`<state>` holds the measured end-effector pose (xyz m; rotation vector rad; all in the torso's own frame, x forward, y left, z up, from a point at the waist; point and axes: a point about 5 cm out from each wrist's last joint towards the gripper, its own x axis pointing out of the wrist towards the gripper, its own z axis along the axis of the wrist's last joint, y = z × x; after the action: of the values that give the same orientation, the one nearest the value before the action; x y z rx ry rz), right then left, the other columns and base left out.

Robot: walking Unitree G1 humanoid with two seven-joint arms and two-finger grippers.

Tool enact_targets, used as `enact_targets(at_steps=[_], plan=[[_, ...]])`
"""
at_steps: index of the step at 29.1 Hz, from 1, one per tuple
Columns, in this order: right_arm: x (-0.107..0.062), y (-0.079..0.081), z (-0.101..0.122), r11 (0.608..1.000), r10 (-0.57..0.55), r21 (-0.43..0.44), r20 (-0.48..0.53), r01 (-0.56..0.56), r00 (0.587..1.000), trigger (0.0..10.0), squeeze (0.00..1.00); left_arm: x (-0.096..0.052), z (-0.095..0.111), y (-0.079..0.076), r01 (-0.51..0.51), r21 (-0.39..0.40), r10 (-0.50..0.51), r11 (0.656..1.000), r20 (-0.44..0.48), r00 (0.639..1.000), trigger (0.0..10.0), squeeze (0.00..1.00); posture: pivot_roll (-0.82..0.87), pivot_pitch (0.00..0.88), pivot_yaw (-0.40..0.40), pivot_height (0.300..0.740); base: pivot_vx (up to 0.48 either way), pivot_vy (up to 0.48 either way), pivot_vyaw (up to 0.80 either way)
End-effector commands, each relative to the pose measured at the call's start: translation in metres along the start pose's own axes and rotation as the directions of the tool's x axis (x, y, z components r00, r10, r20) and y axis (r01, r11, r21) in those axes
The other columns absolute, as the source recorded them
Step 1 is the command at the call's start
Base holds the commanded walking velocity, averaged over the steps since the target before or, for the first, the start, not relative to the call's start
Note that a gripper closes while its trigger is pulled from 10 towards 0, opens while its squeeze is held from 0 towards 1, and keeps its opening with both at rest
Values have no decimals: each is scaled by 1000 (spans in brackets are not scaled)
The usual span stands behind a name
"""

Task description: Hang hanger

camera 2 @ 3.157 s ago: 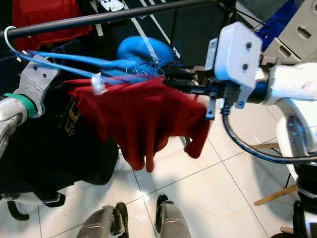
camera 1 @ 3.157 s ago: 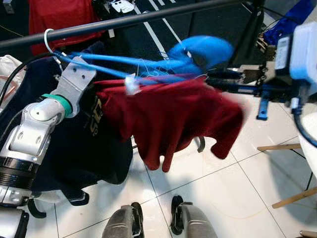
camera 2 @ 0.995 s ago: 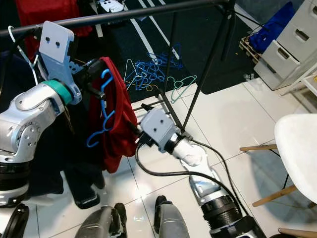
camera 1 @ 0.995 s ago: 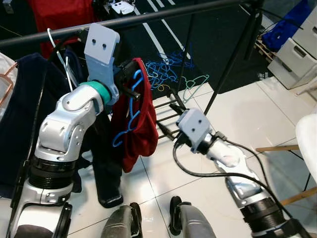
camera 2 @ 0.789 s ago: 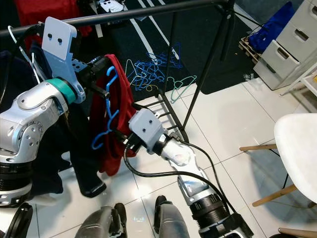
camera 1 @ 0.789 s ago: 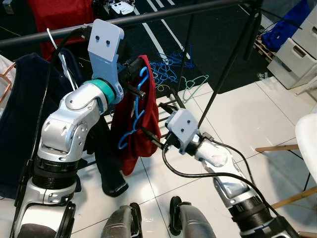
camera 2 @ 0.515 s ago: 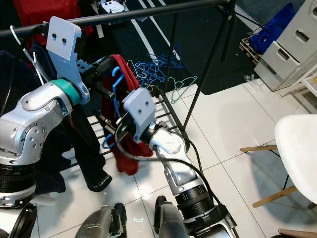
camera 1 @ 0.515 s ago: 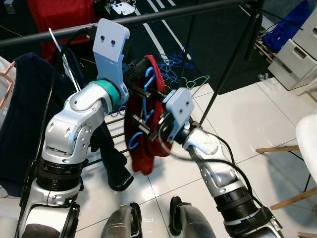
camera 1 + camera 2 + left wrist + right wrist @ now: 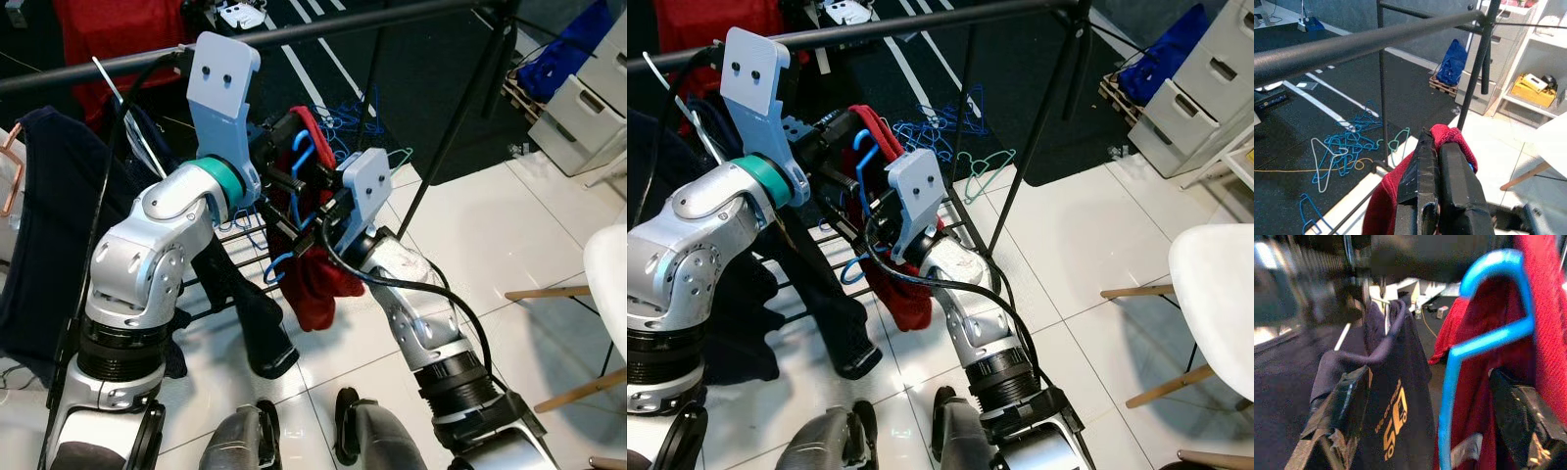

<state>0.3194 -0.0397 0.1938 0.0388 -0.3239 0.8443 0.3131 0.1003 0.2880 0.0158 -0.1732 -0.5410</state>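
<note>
A blue hanger carrying a red shirt hangs below the black rail. My left gripper is shut on the hanger's top together with the red cloth; its closed fingers point level, below the rail. My right gripper reaches in from the right at the hanger's lower part. It is open, with the blue hanger between its spread fingers.
Navy clothes hang on the rail to my left, one with an orange print. Several loose blue hangers lie on the dark mat behind the rack. The rack upright, grey drawers and a white chair stand right.
My right arm has come down from near the rail until its open fingers straddle the hanger. The left gripper has carried hanger and shirt slightly right. Earlier the shirt was spread wide under the rail.
</note>
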Motion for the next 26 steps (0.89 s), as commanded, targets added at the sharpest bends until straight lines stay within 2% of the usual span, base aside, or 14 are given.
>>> enact_targets(at_steps=[1, 2, 4, 5, 6, 11, 20, 22, 23, 24, 25, 26], plan=[[1, 2, -2, 1000, 13, -3, -5, -13, 1000, 8588, 0, -1, 10, -2, 15, 5, -16, 1000, 38, 999, 10000, 0, -124, 146, 58, 740, 0, 0, 0], [0, 5, -6, 999, 35, 3, -25, -35, 999, 3569, 0, -1, 12, -4, 19, 0, -19, 1000, 42, 999, 10000, 0, -124, 147, 59, 740, 0, 0, 0], [0, 5, -6, 999, 35, 3, -25, -35, 999, 3569, 0, -1, 12, -4, 19, 0, -19, 1000, 42, 999, 10000, 0, -124, 147, 59, 740, 0, 0, 0], [-1, 6, -12, 999, 46, 4, -57, -46, 997, 0, 0, 0, 14, -4, 23, -6, -23, 1000, 48, 999, 10000, 0, -123, 149, 60, 740, 0, 0, 0], [-3, 7, -18, 998, 56, 4, -95, -56, 994, 0, 0, 0, 16, -5, 28, -13, -27, 1000, 55, 998, 10000, 0, -123, 149, 61, 740, 0, 0, 0], [-4, 7, -25, 997, 79, 15, -144, -78, 986, 0, 0, 0, 20, -7, 37, -23, -36, 999, 66, 997, 10000, 0, -123, 149, 61, 740, 0, 0, 0], [-2, 4, -25, 995, 97, 41, -162, -91, 982, 0, 0, -1, 23, -8, 45, -30, -43, 999, 77, 996, 10000, 0, -120, 152, 57, 740, 0, 0, 0], [0, 1, -24, 995, 91, 61, -163, -82, 982, 0, 0, -2, 24, -8, 47, -33, -44, 998, 80, 996, 10000, 0, -121, 152, 57, 740, 0, 0, 0], [1, -3, -24, 993, 78, 106, -165, -60, 983, 0, 0, -2, 25, -9, 48, -36, -45, 998, 80, 996, 10000, 0, -124, 155, 55, 740, 0, 0, 0], [1, -3, -24, 993, 78, 106, -165, -60, 983, 0, 0, -2, 25, -9, 48, -36, -45, 998, 80, 996, 10000, 0, -124, 155, 55, 740, 0, 0, 0], [1, -8, -22, 986, 56, 167, -160, -29, 986, 0, 0, -2, 25, -9, 49, -39, -46, 998, 81, 996, 10000, 0, -125, 156, 55, 740, 0, 0, 0], [1, -8, -22, 986, 56, 167, -160, -29, 986, 0, 0, -2, 25, -9, 49, -39, -46, 998, 81, 996, 10000, 0, -125, 156, 55, 740, 0, 0, 0]])
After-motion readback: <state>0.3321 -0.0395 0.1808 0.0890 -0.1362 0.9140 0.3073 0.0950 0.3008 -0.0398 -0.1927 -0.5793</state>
